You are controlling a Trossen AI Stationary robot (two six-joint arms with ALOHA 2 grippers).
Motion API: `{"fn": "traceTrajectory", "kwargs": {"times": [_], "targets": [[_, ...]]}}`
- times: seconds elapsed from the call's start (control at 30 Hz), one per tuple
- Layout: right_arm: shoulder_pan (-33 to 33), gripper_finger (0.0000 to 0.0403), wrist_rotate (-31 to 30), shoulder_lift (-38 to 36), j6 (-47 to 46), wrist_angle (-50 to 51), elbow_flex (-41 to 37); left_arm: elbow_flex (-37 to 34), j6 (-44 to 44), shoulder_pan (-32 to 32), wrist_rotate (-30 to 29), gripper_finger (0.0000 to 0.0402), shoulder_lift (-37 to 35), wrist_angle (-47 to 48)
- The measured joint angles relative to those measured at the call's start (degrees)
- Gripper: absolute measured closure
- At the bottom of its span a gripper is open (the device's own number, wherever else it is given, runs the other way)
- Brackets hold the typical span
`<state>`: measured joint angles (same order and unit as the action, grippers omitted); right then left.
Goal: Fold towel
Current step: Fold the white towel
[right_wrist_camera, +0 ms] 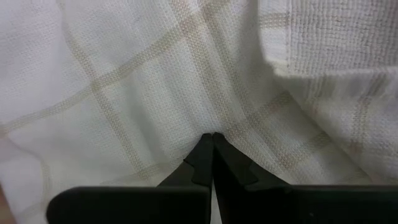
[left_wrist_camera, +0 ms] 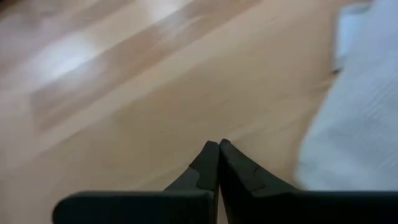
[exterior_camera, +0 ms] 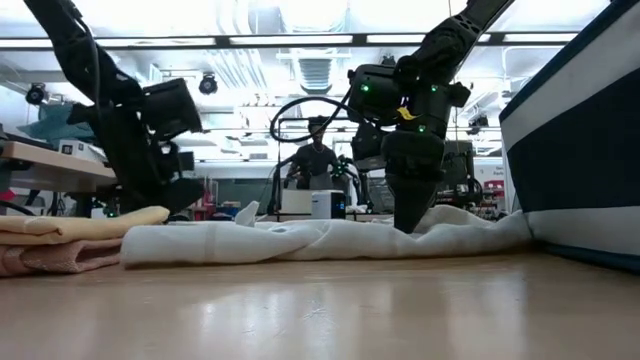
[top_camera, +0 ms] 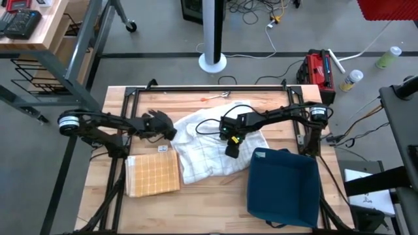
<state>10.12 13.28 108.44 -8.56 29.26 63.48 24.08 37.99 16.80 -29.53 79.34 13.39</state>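
Note:
A white towel (top_camera: 209,147) with faint tan checks lies crumpled on the middle of the wooden table (top_camera: 215,196); the low view shows it as a low heap (exterior_camera: 300,242). My right gripper (top_camera: 231,151) is shut, its tips down on the towel's right half (right_wrist_camera: 124,93). My left gripper (top_camera: 171,130) is shut over bare wood just left of the towel's left edge (left_wrist_camera: 360,112), with nothing between its fingers (left_wrist_camera: 219,144). My right gripper comes steeply from above, and its shut fingertips (right_wrist_camera: 205,149) meet the towel's upper layer (right_wrist_camera: 186,112) on its right half. Creases run in toward the tips. I cannot tell whether any cloth is caught between them. The towel lies on the table.
A folded yellow checked towel (top_camera: 153,174) lies at the near left, on a pinkish one (exterior_camera: 50,258). A dark blue bin (top_camera: 282,186) stands at the near right, close to the white towel. A small white tag (top_camera: 163,149) lies beside the folded towel.

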Motion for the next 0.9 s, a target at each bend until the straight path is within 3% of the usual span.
{"fn": "traceTrajectory", "kwargs": {"times": [0.17,0.43,0.6,0.77,0.83,0.9], "targets": [[0.01,0.0403,0.16,0.00,0.27,-0.48,-0.10,1.06,-4.37,0.01,6.43,0.0402,-1.81,-3.66],[0.01,0.0403,0.21,0.02,0.34,-1.64,-0.06,2.58,-10.56,0.03,18.56,0.0402,-1.62,-20.16],[0.01,0.0403,0.25,0.02,0.62,-1.70,-0.06,2.54,-11.09,0.09,18.98,0.0402,-1.62,-26.02],[0.01,0.0403,0.21,0.02,0.64,-1.95,-0.06,2.51,-12.42,0.17,19.84,0.0402,-2.08,-24.17],[0.01,0.0403,0.21,0.02,0.64,-1.97,-0.06,2.58,-12.33,0.69,16.78,0.0402,-3.70,-19.07],[0.01,0.0403,0.21,0.02,0.64,-2.12,-0.06,3.47,-12.17,1.27,8.99,0.0402,-5.31,-11.87]]}}
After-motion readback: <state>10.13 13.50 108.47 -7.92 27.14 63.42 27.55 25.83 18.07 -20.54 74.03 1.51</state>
